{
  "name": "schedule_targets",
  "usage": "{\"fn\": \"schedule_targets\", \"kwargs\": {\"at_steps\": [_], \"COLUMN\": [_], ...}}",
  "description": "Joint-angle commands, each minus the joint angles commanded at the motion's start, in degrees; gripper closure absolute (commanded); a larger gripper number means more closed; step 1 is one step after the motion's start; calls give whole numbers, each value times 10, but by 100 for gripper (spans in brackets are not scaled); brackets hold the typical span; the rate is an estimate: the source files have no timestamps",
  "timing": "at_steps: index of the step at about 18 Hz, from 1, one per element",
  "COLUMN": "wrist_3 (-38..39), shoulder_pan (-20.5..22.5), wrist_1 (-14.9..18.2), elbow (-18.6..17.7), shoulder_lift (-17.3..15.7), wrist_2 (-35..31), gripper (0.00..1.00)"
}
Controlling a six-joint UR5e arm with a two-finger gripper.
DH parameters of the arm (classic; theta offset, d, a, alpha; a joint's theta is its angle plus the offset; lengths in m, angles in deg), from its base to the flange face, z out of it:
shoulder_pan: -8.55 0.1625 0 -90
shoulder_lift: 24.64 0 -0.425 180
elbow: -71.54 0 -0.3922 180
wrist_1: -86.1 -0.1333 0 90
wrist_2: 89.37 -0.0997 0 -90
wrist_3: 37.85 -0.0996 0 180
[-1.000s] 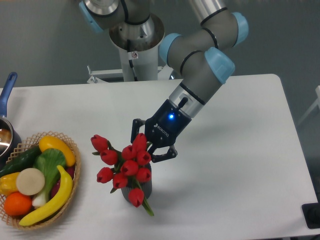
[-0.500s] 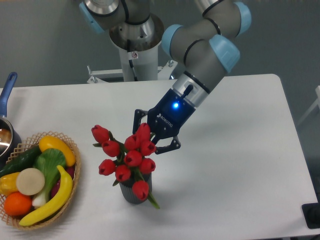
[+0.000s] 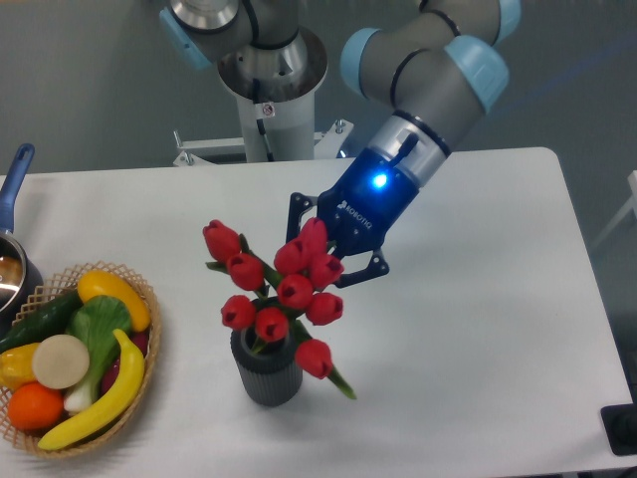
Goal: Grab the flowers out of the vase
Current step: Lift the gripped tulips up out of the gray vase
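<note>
**Tulips rising out of the vase**

You see the gripper (image 3: 336, 249) clamped on the flowers (image 3: 284, 289) — higher and further right than a second ago, so the vase (image 3: 266, 371) mouth now shows. Count ten red buds, one vase, one fruit basket (image 3: 139, 344) — left, well apart.

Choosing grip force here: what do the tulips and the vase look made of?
The flowers look artificial, probably plastic or foam: uniform, smooth red buds with a slight sheen. The vase looks like matte dark grey plastic or ceramic with moulded vertical ribs; the picture leaves that open. The gripper is among the buds.
</note>
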State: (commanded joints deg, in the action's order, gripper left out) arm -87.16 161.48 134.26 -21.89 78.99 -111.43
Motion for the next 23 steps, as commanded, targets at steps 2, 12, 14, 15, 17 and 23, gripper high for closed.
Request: {"fn": "schedule_targets", "kwargs": {"at_steps": [2, 12, 14, 15, 17, 23], "wrist_3": [4, 119, 130, 135, 145, 134], "shoulder_pan": [2, 18, 22, 23, 26, 40], "wrist_1": [0, 0, 0, 0, 0, -3], "elbow": [4, 68, 69, 69, 67, 66], "shoulder_lift": [0, 2, 1, 1, 0, -4], "wrist_2": [4, 16, 18, 18, 19, 12], "gripper": [80, 80, 80, 80, 80, 78]}}
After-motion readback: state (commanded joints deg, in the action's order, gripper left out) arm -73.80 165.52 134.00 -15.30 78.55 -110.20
